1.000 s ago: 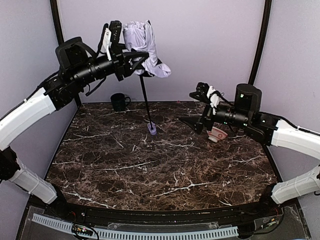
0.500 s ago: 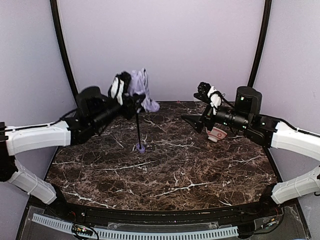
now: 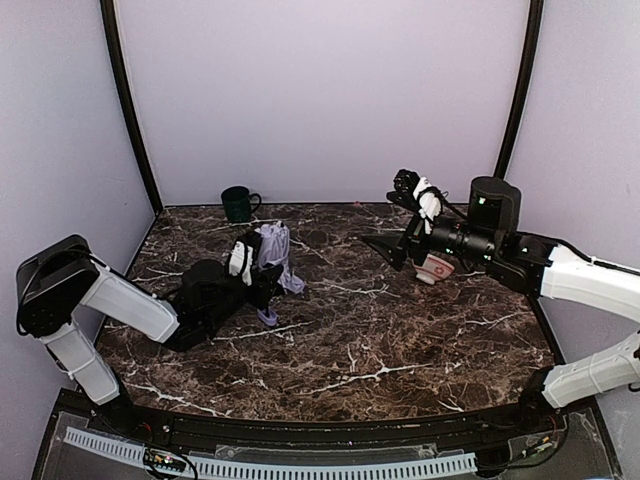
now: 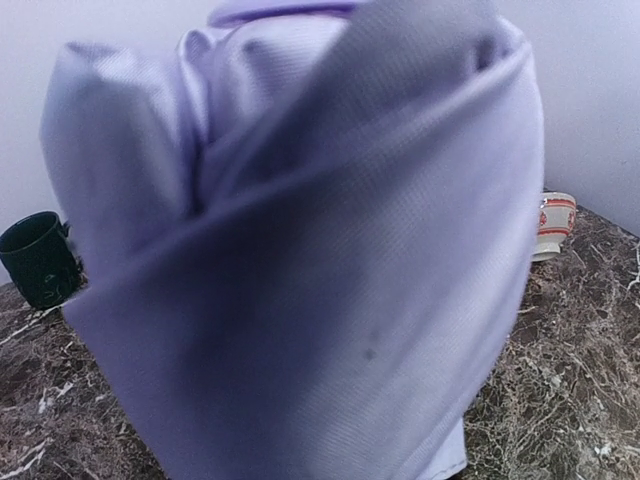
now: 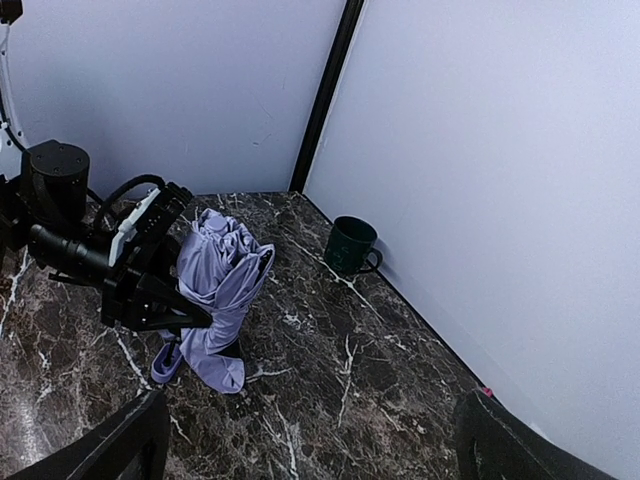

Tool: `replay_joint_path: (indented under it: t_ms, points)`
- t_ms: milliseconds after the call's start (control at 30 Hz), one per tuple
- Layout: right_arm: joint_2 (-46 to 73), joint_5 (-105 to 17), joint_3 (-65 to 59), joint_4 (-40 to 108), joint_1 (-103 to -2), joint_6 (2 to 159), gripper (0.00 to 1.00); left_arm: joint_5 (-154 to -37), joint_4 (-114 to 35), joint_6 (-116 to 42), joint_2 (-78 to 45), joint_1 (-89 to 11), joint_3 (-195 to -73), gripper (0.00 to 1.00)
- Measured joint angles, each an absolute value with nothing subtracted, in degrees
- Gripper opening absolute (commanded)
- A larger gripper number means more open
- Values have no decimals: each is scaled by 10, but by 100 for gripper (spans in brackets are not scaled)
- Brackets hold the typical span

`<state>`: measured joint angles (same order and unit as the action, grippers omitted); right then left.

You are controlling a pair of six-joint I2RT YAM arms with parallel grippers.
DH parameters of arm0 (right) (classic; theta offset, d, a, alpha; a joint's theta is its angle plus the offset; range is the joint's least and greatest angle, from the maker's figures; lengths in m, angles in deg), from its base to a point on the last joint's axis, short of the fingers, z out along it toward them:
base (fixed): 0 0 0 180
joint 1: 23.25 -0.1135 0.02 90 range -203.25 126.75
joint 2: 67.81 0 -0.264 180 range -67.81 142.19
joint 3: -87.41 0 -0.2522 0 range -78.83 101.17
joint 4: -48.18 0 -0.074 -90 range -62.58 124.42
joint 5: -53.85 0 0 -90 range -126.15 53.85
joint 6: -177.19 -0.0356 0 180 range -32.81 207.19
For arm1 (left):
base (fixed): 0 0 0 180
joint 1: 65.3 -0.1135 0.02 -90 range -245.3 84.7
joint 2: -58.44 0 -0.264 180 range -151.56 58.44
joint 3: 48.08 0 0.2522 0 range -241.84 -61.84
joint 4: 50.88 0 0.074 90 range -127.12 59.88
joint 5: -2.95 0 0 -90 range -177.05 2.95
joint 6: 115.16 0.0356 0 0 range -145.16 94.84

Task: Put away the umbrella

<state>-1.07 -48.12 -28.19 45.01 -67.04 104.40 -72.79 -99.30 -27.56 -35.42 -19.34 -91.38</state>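
The umbrella stands bunched and upright on the marble table, lavender fabric folded, its small lavender handle touching the tabletop. My left gripper is low over the table, shut on the umbrella at its left side. In the left wrist view the fabric fills the frame and hides the fingers. The right wrist view shows the umbrella, its handle and the left gripper. My right gripper hovers open and empty at the right, well away from the umbrella; its fingertips frame the bottom of that view.
A dark green mug stands at the back left near the wall; it also shows in the right wrist view and the left wrist view. A red-patterned bowl lies under my right arm.
My left arm has come down from high up to just above the table, bringing the umbrella with it. The black shaft no longer shows and the handle rests on the table. The right arm has not moved.
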Motion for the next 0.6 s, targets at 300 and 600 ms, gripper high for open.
replay_joint_path:
  t_ms: [300, 600]
  points:
    - [-11, -500, -280, 447, -670, 1040, 100, -756, -805, -246, -261, -188, -1064, 0]
    - [-11, -514, -280, 451, -670, 1038, 100, -767, -791, -175, -182, -185, -1284, 0]
